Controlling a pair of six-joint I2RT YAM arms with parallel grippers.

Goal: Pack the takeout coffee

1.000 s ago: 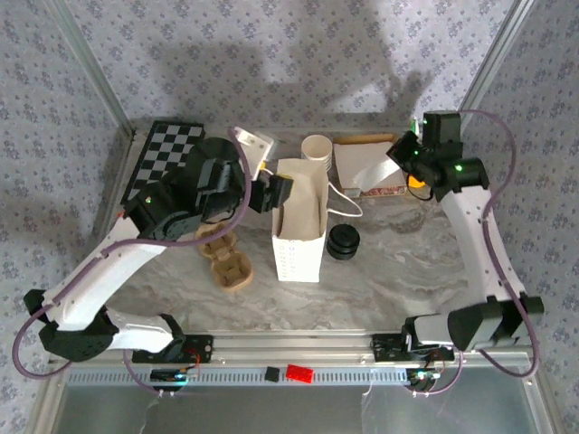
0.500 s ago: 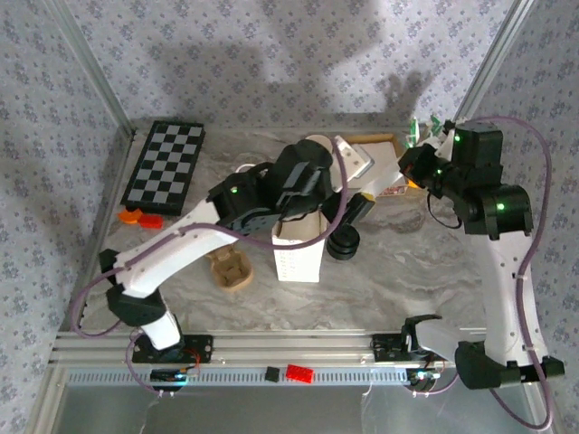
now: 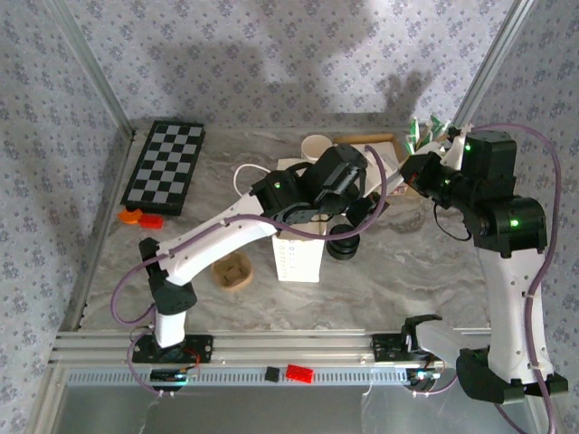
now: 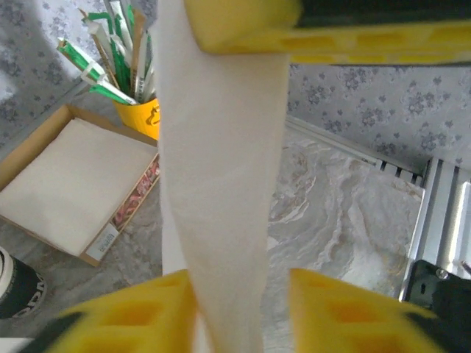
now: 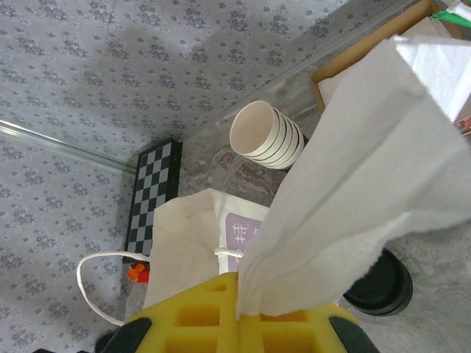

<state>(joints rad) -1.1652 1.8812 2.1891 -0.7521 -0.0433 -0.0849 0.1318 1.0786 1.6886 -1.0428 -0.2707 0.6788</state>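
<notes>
The takeout coffee, a small dark cup under a round black lid, stands on the table just right of the white paper bag. The bag stands upright with its mouth open. My right gripper is shut on a white napkin and holds it up above the table near the napkin box. My left gripper reaches over the bag to that napkin. Its jaws stand apart around the hanging strip, which touches one finger and leaves a gap to the other. From above, the left gripper and right gripper are close together.
A stack of lidless cups and an open box of napkins sit at the back. A yellow cup of wrapped sticks stands right of the box. A checkerboard, small orange pieces and a brown cup carrier lie to the left.
My left arm has swung right across the bag to the napkin, and its jaws have narrowed around it. My right arm has risen, still holding the napkin.
</notes>
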